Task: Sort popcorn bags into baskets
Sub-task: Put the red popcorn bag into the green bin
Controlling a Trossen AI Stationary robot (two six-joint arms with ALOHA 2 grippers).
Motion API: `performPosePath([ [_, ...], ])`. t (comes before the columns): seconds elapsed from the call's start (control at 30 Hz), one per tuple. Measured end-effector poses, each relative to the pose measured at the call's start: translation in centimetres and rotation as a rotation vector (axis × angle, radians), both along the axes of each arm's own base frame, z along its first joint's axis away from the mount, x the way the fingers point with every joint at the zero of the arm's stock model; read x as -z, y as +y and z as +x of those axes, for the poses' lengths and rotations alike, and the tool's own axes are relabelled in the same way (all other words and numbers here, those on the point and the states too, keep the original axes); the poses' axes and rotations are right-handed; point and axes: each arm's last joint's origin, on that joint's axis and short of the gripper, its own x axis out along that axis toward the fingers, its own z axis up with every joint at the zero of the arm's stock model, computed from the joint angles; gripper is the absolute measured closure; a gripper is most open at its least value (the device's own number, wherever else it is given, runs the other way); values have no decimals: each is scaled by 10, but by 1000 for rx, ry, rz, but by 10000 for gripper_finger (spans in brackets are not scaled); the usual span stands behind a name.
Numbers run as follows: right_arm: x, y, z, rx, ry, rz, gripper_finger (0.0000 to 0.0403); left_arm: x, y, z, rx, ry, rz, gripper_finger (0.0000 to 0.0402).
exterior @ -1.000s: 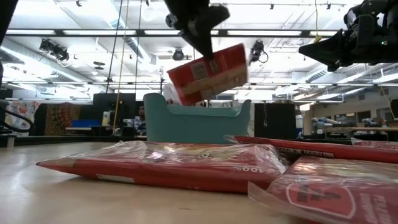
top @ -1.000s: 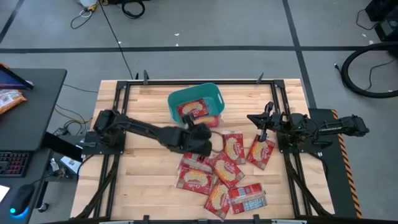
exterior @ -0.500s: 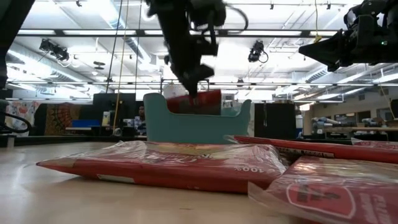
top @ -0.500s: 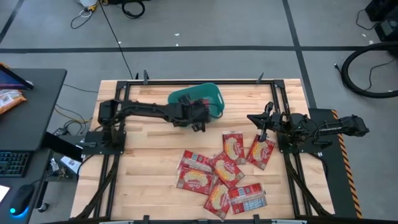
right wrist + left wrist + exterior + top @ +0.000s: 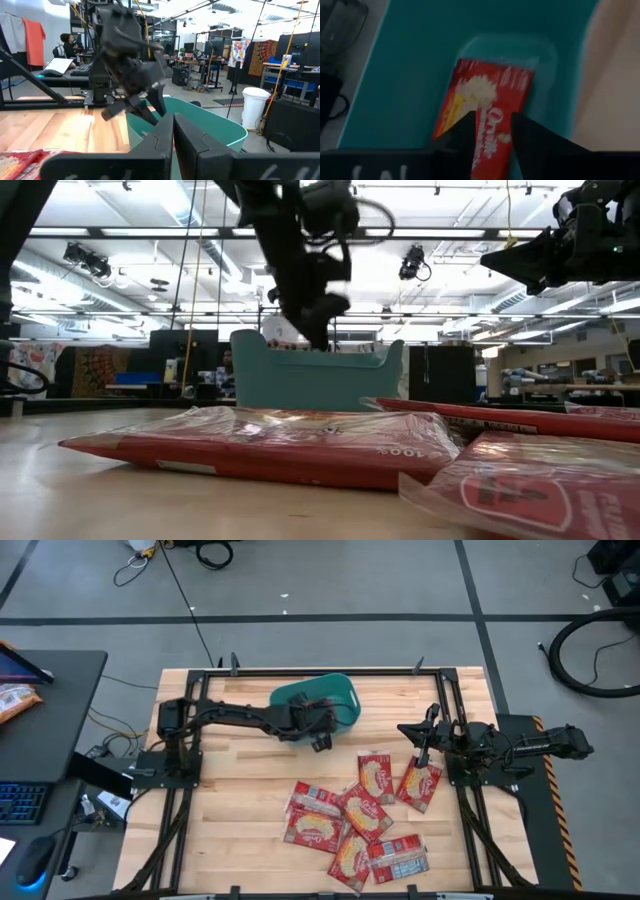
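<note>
The left gripper (image 5: 322, 723) hangs over the teal tub (image 5: 338, 695), which stands near the middle of the table's far edge. In the left wrist view its fingers (image 5: 457, 135) stand a little apart and point down into the tub; a red bag (image 5: 487, 110) lies flat on the tub floor, seen through the gap between them, and whether the tips touch the bag cannot be told. The low view shows the same gripper (image 5: 318, 330) dipped just above the tub's rim (image 5: 300, 352), with nothing hanging from it.

The right gripper (image 5: 420, 732) waits above the table (image 5: 230, 830) near its right edge, well apart from the tub. In the right wrist view its two fingers (image 5: 155, 145) lie nearly together with only a thin gap, and nothing shows between them.

The other bags (image 5: 362, 818) lie in a loose, overlapping cluster on the table's near-right part, between the tub and the near edge. One near the cluster's near end shows a grey-white back (image 5: 400, 860). Another (image 5: 420, 783) lies just under the right arm's front. In the low view, bags (image 5: 260, 445) fill the foreground in front of the tub.
</note>
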Motion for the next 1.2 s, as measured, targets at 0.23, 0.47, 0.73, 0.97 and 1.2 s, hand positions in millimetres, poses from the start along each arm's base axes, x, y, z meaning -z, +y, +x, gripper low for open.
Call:
performPosePath([
  [0.23,0,0,0,0,0,0,383,-27,-47,13,115,-60,39,267],
  [0.47,0,0,0,0,0,0,383,-32,-118,12,363,-36,74,273],
  [0.73,0,0,0,0,-2,0,383,-19,-186,-3,478,-37,14,273],
  [0.97,0,0,0,0,0,0,383,-18,-219,-16,445,-100,-81,273],
  [1.2,0,0,0,0,0,0,383,-12,-231,-24,386,-135,-201,273],
])
